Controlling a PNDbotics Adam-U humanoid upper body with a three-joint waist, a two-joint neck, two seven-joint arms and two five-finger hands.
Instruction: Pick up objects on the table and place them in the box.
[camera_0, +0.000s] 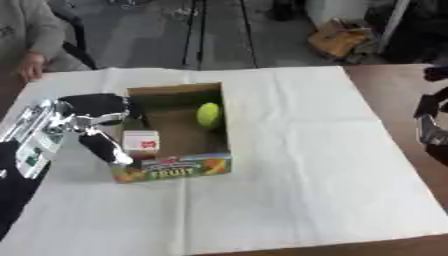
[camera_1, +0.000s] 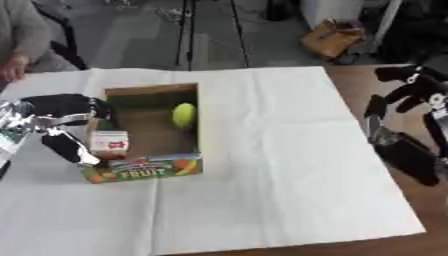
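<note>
Covering most of the brown bench (camera_1: 367, 90) is a white cloth (camera_0: 297, 165), creased along its middle.

Cardboard box (camera_0: 179, 91): open-topped, sitting on the left half of the cloth, its near wall printed in bright colours with the word FRUIT. Interior brown and mostly bare.

Left hand (camera_0: 98, 120): black with silver joints, entering from the view's left on a silver forearm. It stands at the box's left wall, the upper fingers reaching over the rim, the lower finger or thumb angled down outside the near-left corner. Fingers spread apart, not closed on anything; the gap between them faces the carton.

Right hand (camera_1: 404, 95): black, at the right edge of the bench, off the cloth and well apart from the box. Fingers are partly curled, holding nothing. It shows best in the right eye view.

Small carton (camera_0: 141, 141): white with a red mark on its face, upright inside the box in the near-left corner, just beside the left hand's fingers. Whether a finger touches it cannot be told.

Yellow-green ball (camera_0: 208, 115): round, inside the box against the right wall, toward the far half, apart from the carton and from both hands.
</note>
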